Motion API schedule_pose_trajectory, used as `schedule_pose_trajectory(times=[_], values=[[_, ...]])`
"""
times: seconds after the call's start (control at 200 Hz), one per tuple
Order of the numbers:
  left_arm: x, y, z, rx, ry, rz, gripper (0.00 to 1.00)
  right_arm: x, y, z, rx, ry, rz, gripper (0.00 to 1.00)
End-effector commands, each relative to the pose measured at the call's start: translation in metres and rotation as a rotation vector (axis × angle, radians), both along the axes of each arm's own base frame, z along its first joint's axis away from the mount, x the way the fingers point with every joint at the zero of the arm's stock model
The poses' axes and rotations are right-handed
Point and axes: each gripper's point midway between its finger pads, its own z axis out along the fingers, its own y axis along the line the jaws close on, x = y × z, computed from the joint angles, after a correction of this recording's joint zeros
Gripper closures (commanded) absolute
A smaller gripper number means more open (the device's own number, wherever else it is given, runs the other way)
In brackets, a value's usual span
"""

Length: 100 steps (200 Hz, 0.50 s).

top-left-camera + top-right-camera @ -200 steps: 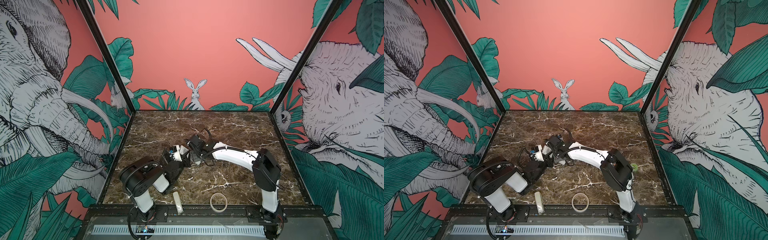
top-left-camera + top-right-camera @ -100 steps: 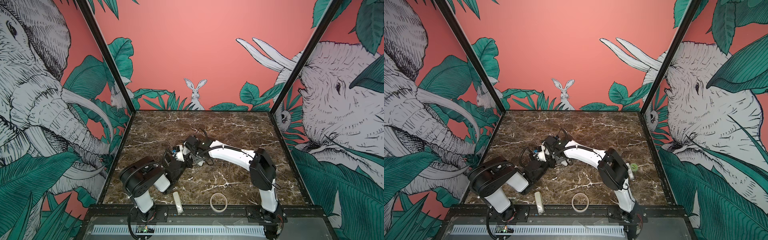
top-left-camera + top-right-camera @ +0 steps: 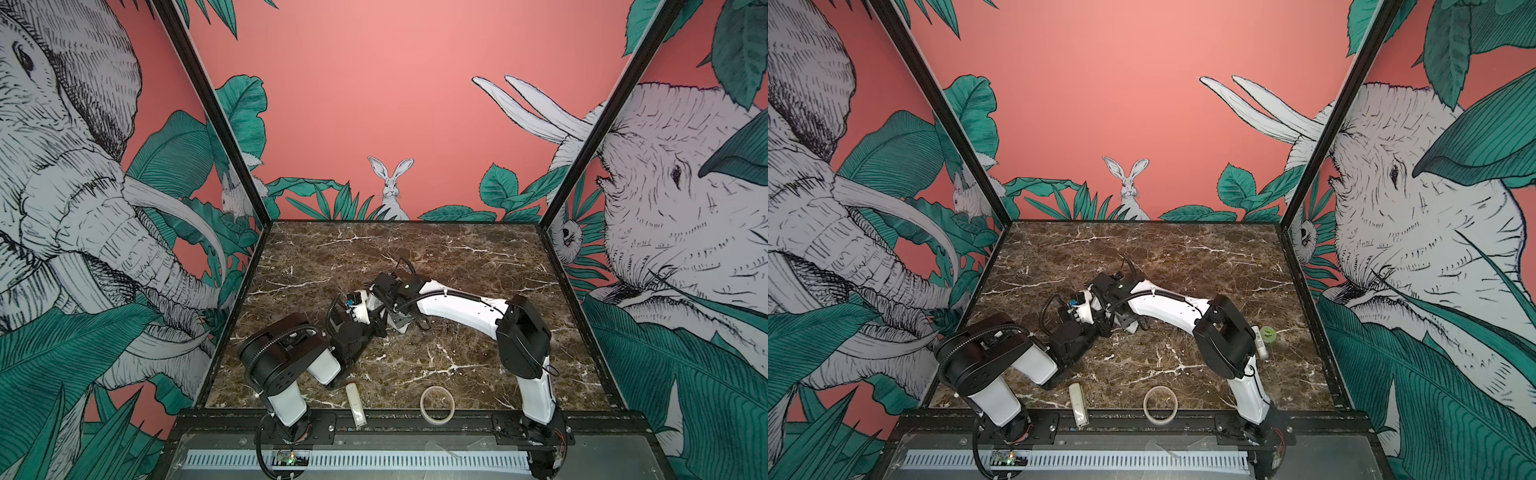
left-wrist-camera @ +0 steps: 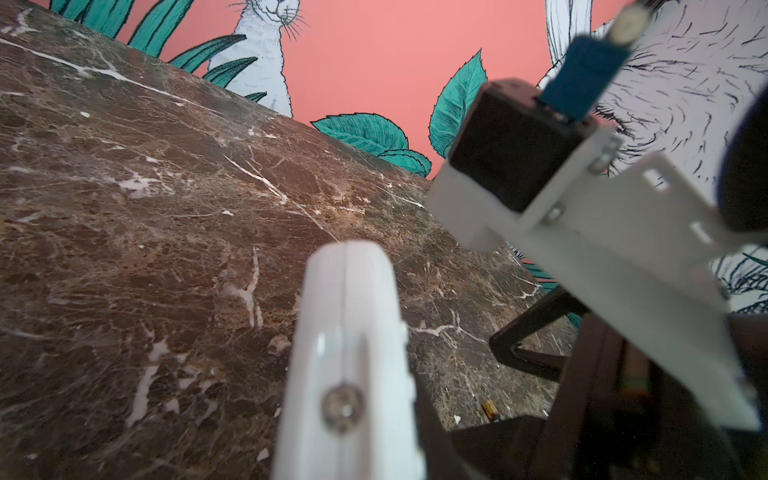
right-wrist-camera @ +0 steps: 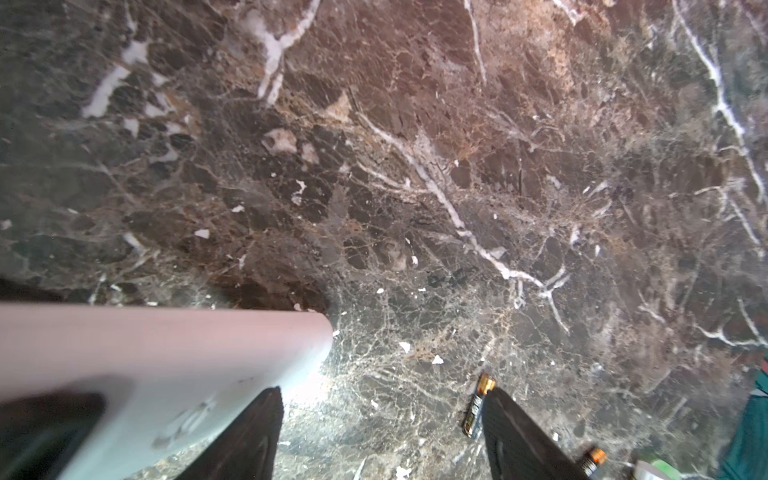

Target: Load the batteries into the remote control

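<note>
The white remote control [image 4: 353,357] is seen edge-on in the left wrist view, with my left gripper [image 4: 357,451] shut on it. In a top view its free end [image 3: 397,323] sticks out past the left gripper [image 3: 376,326] at the table's middle. My right gripper [image 5: 382,432] hangs open just above the marble, the remote control [image 5: 166,365] beside one finger. A black-and-gold battery [image 5: 476,409] lies on the marble below the open fingers, and a second battery [image 5: 592,459] lies further out. The left wrist view also catches a battery [image 4: 489,409].
A small cream remote [image 3: 356,403] and a ring of tape [image 3: 437,404] lie at the front edge. A grey-white stick [image 3: 1258,338] and a green roll [image 3: 1268,333] sit on the right behind the right arm's elbow. Walls enclose three sides.
The right arm has swung a little left, closer over the left gripper and the remote control, and its jaws have widened slightly. The left arm has stayed still.
</note>
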Motion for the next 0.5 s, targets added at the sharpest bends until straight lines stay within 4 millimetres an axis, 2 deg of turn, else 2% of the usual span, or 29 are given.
schedule_pose_trajectory(times=[0.0, 0.115, 0.13, 0.2, 0.39, 0.425, 0.495], values=[[-0.03, 0.014, -0.082, 0.265, 0.206, -0.059, 1.0, 0.0, 0.003, 0.011, 0.186, 0.01, -0.036, 0.22], [-0.029, 0.016, -0.083, 0.267, 0.212, -0.046, 1.0, 0.0, 0.008, 0.011, 0.397, 0.027, -0.081, 0.19], [-0.029, 0.017, -0.083, 0.268, 0.213, -0.046, 1.0, -0.003, 0.005, 0.004, 0.404, 0.039, -0.086, 0.19], [-0.03, 0.018, -0.084, 0.267, 0.215, -0.041, 1.0, -0.005, 0.005, 0.002, 0.5, 0.051, -0.11, 0.15], [-0.029, 0.018, -0.085, 0.267, 0.217, -0.04, 1.0, -0.008, 0.019, -0.002, 0.752, 0.099, -0.148, 0.09], [-0.029, 0.018, -0.084, 0.267, 0.215, -0.04, 1.0, -0.008, 0.021, -0.003, 0.785, 0.108, -0.152, 0.04], [-0.03, 0.018, -0.085, 0.269, 0.216, -0.041, 1.0, -0.009, 0.029, -0.005, 0.844, 0.134, -0.156, 0.01]])
